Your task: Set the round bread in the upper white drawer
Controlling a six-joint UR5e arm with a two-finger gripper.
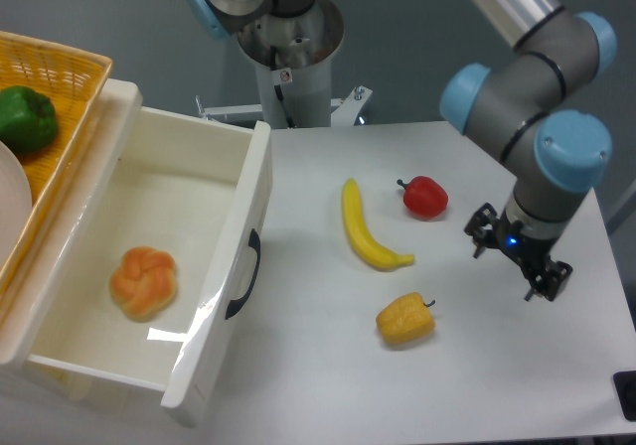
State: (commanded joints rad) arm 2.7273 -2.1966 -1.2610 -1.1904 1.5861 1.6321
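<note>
The gripper (515, 263) hangs over the table's (497, 385) right side, fingers spread and empty. Far to their left, the round bread (143, 282) sits inside the upper white drawer (214, 266).

Glossy white table (497, 385) against a plain grey-blue wall (119, 18).
</note>
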